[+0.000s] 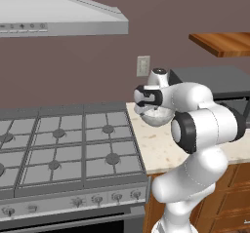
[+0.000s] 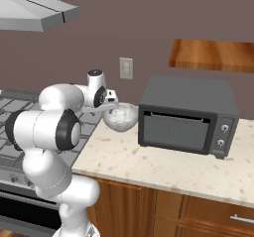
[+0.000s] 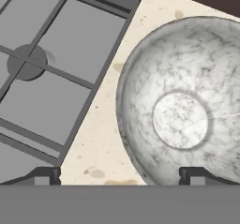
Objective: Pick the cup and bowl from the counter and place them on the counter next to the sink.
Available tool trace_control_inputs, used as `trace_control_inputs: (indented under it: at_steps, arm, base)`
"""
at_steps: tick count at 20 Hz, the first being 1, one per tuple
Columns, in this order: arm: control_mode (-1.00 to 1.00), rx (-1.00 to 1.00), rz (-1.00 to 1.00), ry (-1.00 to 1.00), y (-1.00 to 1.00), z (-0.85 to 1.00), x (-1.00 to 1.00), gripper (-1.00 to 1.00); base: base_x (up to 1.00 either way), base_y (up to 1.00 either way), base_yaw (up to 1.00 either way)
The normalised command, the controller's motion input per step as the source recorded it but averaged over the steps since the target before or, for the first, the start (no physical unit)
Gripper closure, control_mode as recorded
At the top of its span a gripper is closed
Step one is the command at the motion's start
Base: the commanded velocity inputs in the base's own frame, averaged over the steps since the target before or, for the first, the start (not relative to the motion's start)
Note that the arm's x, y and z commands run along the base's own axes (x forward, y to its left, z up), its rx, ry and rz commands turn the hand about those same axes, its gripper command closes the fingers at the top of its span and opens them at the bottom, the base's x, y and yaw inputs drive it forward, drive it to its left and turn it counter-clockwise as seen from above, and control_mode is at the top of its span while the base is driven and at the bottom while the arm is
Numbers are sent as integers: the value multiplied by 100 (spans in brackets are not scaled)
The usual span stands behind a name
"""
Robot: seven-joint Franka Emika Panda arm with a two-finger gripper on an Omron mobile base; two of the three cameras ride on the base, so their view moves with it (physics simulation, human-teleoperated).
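The bowl (image 3: pixel 183 106), pale grey-white and marbled, sits on the cream speckled counter (image 3: pixel 101 138) just right of the stove. My gripper (image 3: pixel 122 176) hangs right above it, open, with the bowl's near-left rim between the fingertips. One tip is over the bowl's inside and the other over bare counter. From the left base view the gripper (image 1: pixel 150 109) is right over the bowl (image 1: pixel 157 117), and the right base view shows the gripper (image 2: pixel 113 107) at the bowl's (image 2: pixel 120 117) left rim. The cup and the sink are out of view.
A grey gas stovetop (image 1: pixel 63 144) borders the counter (image 1: pixel 161 149) on the left, under a range hood (image 1: pixel 58 17). A dark toaster oven (image 2: pixel 186 117) stands close to the right of the bowl. A wooden shelf (image 2: pixel 213 55) hangs above it.
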Motion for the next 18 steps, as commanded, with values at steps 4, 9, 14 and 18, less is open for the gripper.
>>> trace_control_inputs:
  at_steps: [4,9,14,18]
  arm:
    - [-100,0,0,1,6,-21,0,-100]
    - [-100,0,0,0,-1,-13,24,-100]
    - [-100,0,0,0,-2,-5,39,-100]
    - [-100,0,0,0,0,-23,20,-100]
  base:
    - [0,0,0]
    - [0,0,0]
    - [0,0,0]
    - [0,0,0]
